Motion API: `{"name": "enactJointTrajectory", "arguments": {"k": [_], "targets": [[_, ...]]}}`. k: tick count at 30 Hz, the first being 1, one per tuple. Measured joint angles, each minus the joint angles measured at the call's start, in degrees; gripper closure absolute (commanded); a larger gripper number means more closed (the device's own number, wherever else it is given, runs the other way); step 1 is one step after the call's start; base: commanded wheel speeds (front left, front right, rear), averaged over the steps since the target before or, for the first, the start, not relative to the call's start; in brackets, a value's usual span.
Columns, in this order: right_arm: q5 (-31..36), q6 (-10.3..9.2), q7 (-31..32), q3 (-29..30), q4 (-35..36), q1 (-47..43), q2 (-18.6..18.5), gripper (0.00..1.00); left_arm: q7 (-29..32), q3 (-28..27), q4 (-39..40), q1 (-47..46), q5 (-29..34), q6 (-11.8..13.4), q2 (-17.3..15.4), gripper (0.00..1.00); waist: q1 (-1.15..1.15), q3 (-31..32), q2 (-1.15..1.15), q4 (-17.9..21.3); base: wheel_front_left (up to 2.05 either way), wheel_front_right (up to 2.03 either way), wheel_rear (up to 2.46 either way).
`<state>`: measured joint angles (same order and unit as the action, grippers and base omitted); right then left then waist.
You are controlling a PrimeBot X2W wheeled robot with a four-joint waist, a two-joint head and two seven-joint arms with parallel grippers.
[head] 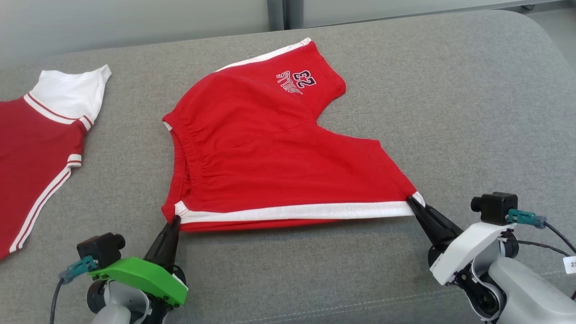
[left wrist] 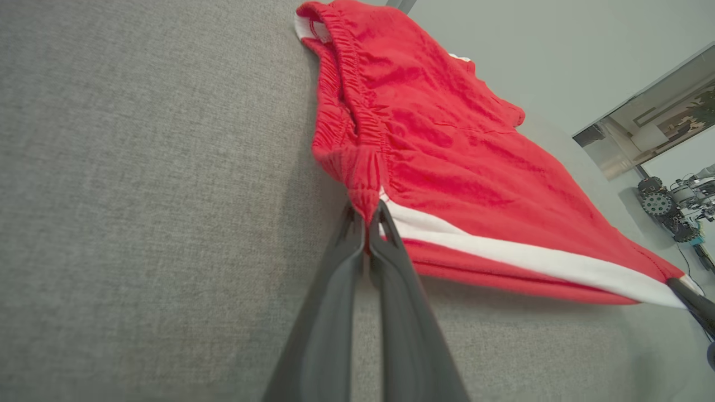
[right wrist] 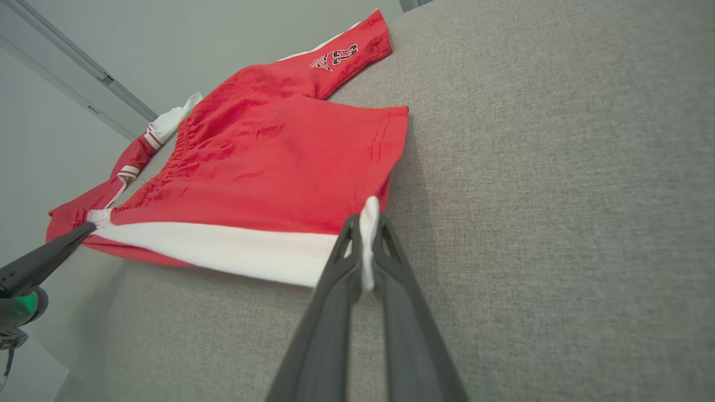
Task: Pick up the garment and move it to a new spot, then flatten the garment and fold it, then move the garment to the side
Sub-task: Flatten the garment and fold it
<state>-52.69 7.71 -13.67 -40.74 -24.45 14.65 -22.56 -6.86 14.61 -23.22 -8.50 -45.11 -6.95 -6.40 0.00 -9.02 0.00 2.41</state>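
Red shorts (head: pixel 270 148) lie mid grey cushion (head: pixel 450 112), approx flat. L claw (head: pixel 175 219) pinches near-left waistband corner, R claw (head: pixel 411 200) near-right hem corner. Flattening prob nearly done; fold + side move remain.

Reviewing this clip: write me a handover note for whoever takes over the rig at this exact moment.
Left gripper: shut on the red shorts, at the waistband end of the near white-striped edge.
Right gripper: shut on the leg-hem corner of the same edge.
Where: the shorts are spread on the grey cushion, with the near edge stretched between the two grippers. A red-and-white shirt lies apart to the left.
Done: the shorts look laid out and mostly flat.
Left: the fold, apparently not begun since both legs lie apart, then moving them aside.
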Motion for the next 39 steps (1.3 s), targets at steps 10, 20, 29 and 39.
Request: {"name": "enactJointTrajectory", "arguments": {"k": [10, 20, 29, 39], "targets": [[1.47, -0.33, -0.42, 0.07, -2.40, -0.19, 0.26, 0.21, -0.01, 0.51, -0.97, 1.20, 0.59, 1.41, -0.12, 0.00, 0.00, -0.16, 0.00, -0.30, 0.00, 0.00, 0.00], [2.99, -0.83, -0.42, 0.38, -4.27, -0.18, 1.25, 0.00, -2.36, 0.22, -0.85, 1.42, 3.25, 3.03, -0.64, 0.00, 0.00, 0.47, 0.00, -0.73, 0.00, 0.00, 0.00], [4.81, -1.29, -0.43, 2.01, -3.21, 0.07, 2.76, 0.00, -5.39, 0.47, 2.93, 1.35, 7.80, 3.68, -3.19, 0.00, 0.00, 0.56, 0.00, -1.11, 0.00, 0.00, 0.00], [7.11, -1.81, -0.49, 4.85, 0.33, 0.31, 4.76, 0.00, -6.89, 1.14, 6.65, 1.25, 13.51, 3.68, -6.17, 0.00, 0.00, 1.41, 0.00, -0.82, 0.00, 0.00, 0.00]]}}
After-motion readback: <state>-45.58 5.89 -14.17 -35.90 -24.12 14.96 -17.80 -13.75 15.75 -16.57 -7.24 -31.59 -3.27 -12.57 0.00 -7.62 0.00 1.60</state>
